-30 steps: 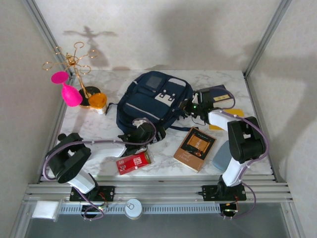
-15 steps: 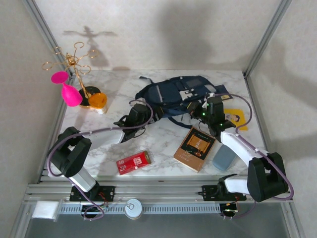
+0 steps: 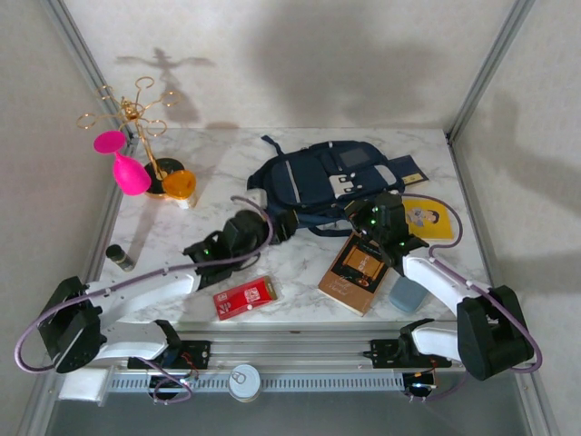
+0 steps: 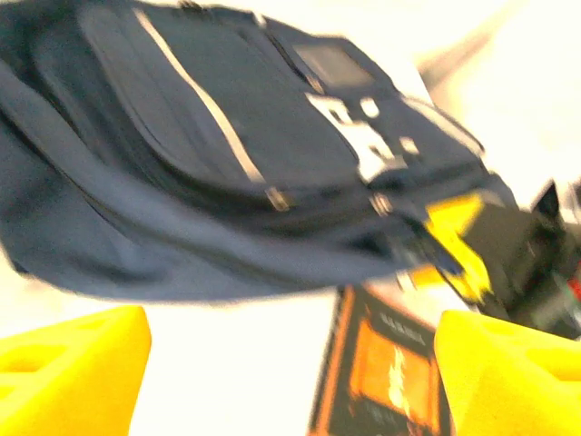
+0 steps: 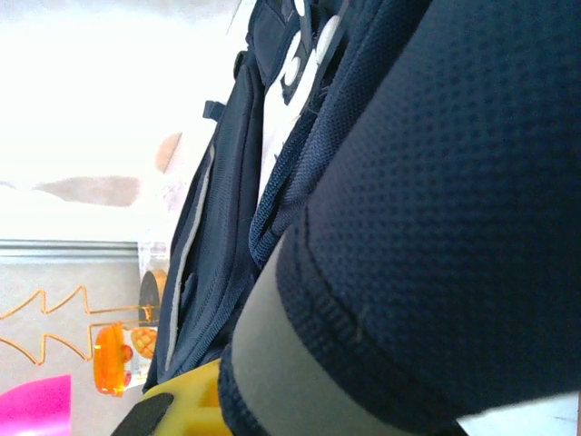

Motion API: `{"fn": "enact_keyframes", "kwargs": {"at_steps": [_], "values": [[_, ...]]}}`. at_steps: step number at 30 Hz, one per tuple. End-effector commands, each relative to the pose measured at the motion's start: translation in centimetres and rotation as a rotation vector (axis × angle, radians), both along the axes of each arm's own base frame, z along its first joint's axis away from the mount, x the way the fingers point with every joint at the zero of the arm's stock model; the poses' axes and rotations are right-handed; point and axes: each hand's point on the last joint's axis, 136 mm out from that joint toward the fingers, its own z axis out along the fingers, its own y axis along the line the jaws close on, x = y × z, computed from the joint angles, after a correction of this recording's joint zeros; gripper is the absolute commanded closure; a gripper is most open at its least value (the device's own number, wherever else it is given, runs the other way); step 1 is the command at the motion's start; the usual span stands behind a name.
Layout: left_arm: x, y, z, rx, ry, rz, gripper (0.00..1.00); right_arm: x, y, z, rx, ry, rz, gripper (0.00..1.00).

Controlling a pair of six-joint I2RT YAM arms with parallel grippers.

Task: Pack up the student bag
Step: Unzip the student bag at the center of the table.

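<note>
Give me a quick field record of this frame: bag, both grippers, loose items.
bag: student bag lying on the marble table, far centre
left: left gripper open, empty, facing the bag
right: right gripper pressed close to the bag fabric; grip cannot be told
loose items: brown book, yellow book, red box, blue-grey case

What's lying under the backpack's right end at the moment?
A dark notebook pokes out from beneath the backpack, with its left part covered. Whatever else might lie under the bag is hidden by the fabric.
</note>
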Motion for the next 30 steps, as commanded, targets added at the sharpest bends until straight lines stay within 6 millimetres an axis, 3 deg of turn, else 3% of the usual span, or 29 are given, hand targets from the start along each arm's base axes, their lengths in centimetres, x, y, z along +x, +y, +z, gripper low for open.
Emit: {"fn": "enact_keyframes", "kwargs": {"at_steps": [1, 4, 9, 14, 19, 25, 30], "values": [[-2.3, -2.0, -2.6, 0.084, -0.051, -0.047, 0.23, 0.4, 0.9, 4.4, 0.101, -0.124, -0.011, 1.0], [-3.7, -5.6, -3.3, 0.132, -0.11, -0.146, 0.23, 0.2, 1.1, 4.5, 0.111, -0.124, -0.003, 1.0], [-2.1, -9.4, -5.2, 0.21, -0.155, -0.14, 0.29, 0.3, 1.3, 5.1, 0.108, -0.137, -0.002, 1.0], [0.4, -10.1, -5.5, 0.222, -0.206, -0.039, 0.28, 0.5, 1.5, 4.6, 0.102, -0.125, 0.003, 1.0], [1.9, -12.1, -7.1, 0.264, -0.214, -0.066, 0.3, 0.5, 1.6, 4.8, 0.112, -0.14, 0.008, 1.0], [4.2, -12.3, -8.9, 0.264, -0.187, -0.033, 0.34, 0.5, 1.3, 4.9, 0.089, -0.148, 0.002, 1.0], [5.8, -12.3, -9.0, 0.246, -0.182, -0.019, 0.43, 0.5, 1.6, 4.8, 0.098, -0.144, 0.014, 1.0]]}}
